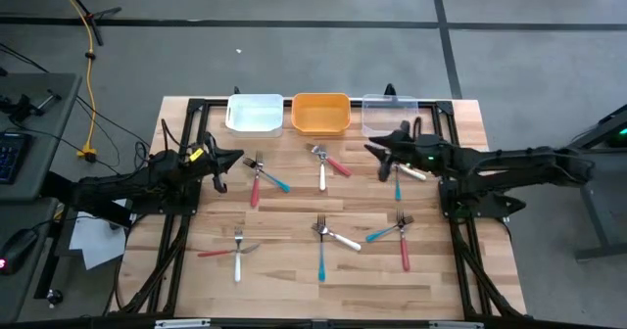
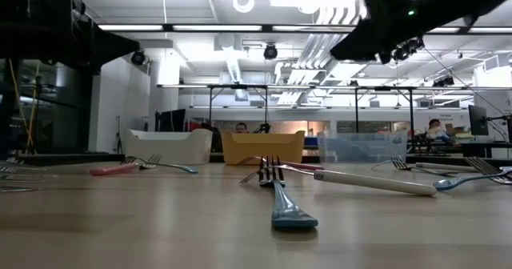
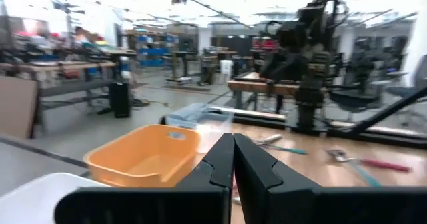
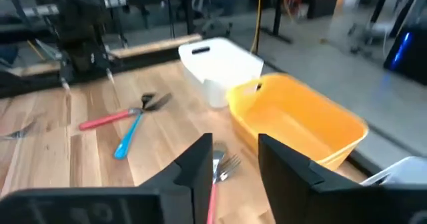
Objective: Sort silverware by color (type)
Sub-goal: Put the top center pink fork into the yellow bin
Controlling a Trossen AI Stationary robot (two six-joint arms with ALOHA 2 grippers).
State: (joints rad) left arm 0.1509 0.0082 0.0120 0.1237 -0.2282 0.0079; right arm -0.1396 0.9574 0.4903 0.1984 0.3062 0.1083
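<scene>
Butcher-block table [image 1: 294,270] carries every fork loose on its wood; sorting has not visibly begun.

Left gripper [image 1: 221,169] hovers near the white bin [image 1: 255,114], fingers pressed together and holding nothing. Beside it lies a crossed red fork and blue fork pair [image 1: 263,179]. Further forks lie toward the near edge: a red and white pair [image 1: 233,251], and a blue and white pair [image 1: 326,239] at centre.

Three bins stand in a row at the far edge: white, orange bin [image 1: 320,113], clear bin [image 1: 390,115]. The white and orange bins appear empty; the clear bin's contents cannot be told.

Right gripper [image 4: 235,159] hangs above the table near the clear bin, fingers spread, nothing between them. A red-handled fork [image 4: 215,184] lies a short way to its left.

Judged step: selecting a fork. The next move calls for descent, closure on one handle, and transfer to a bin.
</scene>
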